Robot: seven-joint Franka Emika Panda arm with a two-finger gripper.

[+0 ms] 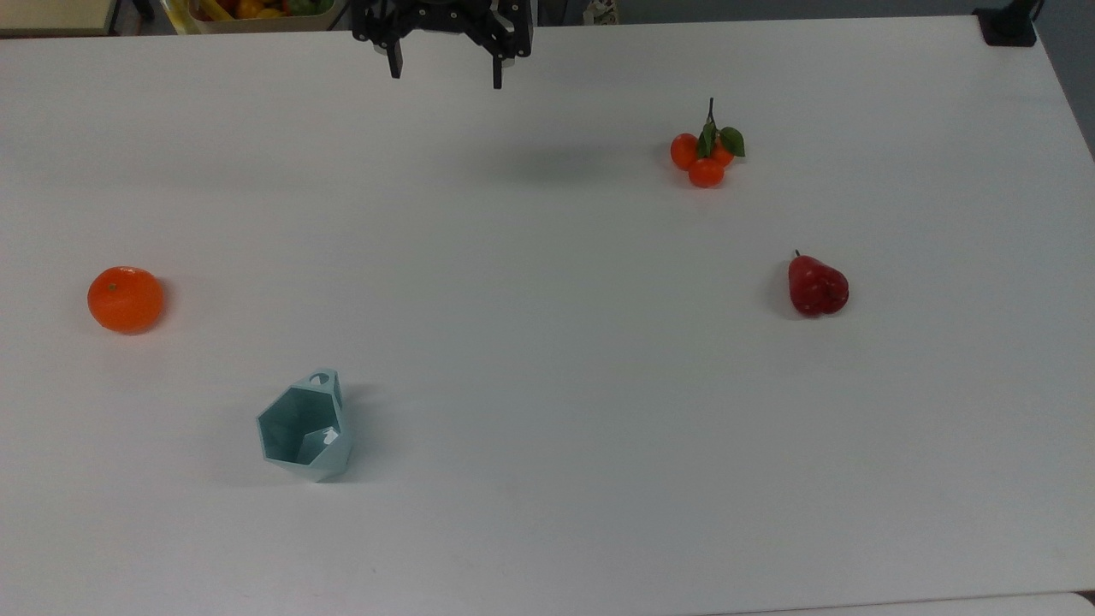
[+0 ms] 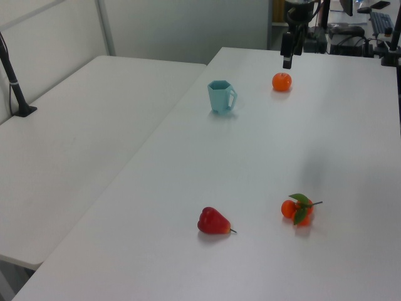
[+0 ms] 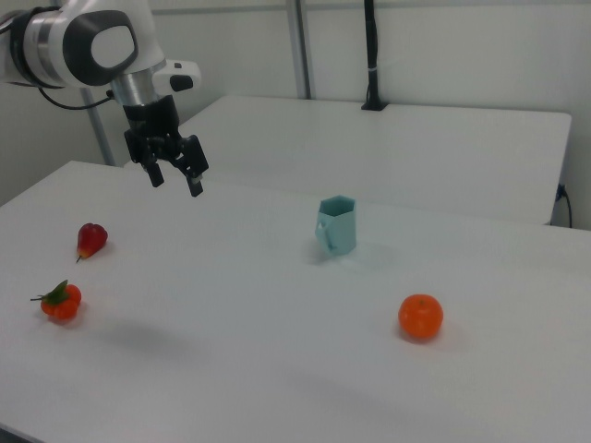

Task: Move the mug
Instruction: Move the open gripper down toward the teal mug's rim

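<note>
the pincer [image 1: 445,73] is held released and empty above the worktop [image 1: 547,359], well apart from the upright mug [image 1: 305,426].

The top view looks steeply down on the tabletop [image 1: 547,530]; the left view and right view face each other low across the mug [image 2: 220,96].

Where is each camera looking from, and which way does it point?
Top view: high up across the table from the robot, looking down; the hand hangs open at the top edge.
Left view: near the pear end, looking along the table toward the mug and orange; the hand shows at the far end.
Right view: near the orange end, looking the other way; arm and hand show.
All three share the mug, orange, pear and tangerine bunch.
</note>
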